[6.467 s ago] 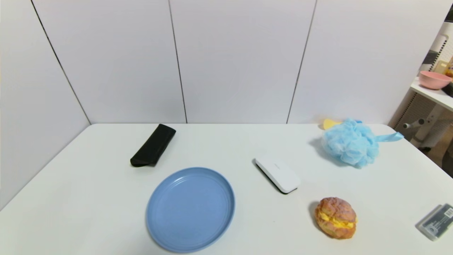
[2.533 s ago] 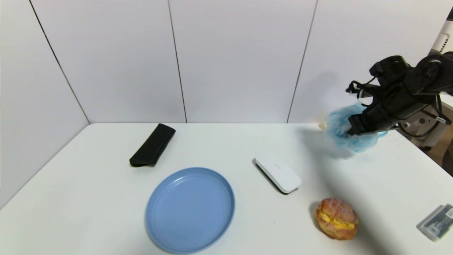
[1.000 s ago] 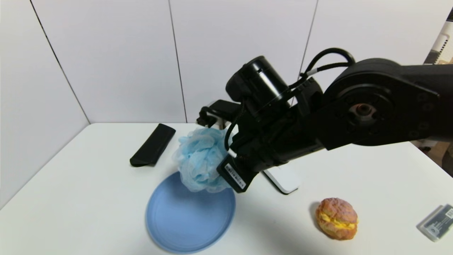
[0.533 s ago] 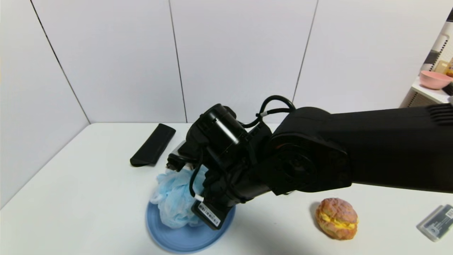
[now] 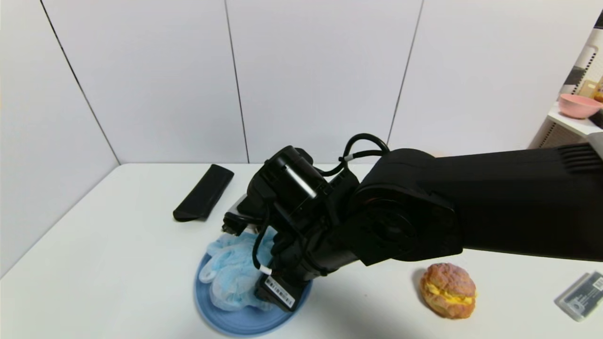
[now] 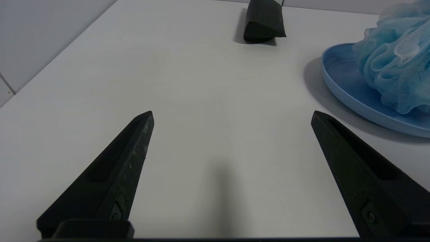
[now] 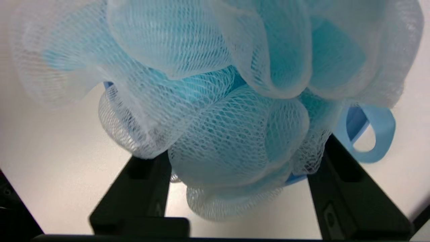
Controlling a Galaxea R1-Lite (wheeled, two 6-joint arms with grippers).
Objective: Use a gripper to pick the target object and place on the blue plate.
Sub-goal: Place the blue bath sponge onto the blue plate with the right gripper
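Black pouch (image 5: 203, 193), cream-filled bun (image 5: 447, 290), small grey case (image 5: 580, 294), pink bowl (image 5: 577, 105).

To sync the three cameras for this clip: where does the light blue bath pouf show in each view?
Head view: bath pouf low centre, on the blue plate.
Left wrist view: far right edge, on the plate.
Right wrist view: fills the frame, between the right gripper fingers.
Shared landmark: the blue plate.

blue plate (image 5: 221, 318): right arm is covering most of the far side
pouf (image 5: 231, 273): right half is hiding behind the right gripper (image 7: 235, 188)
grey case (image 5: 580, 294): getting clipped by the frame edge
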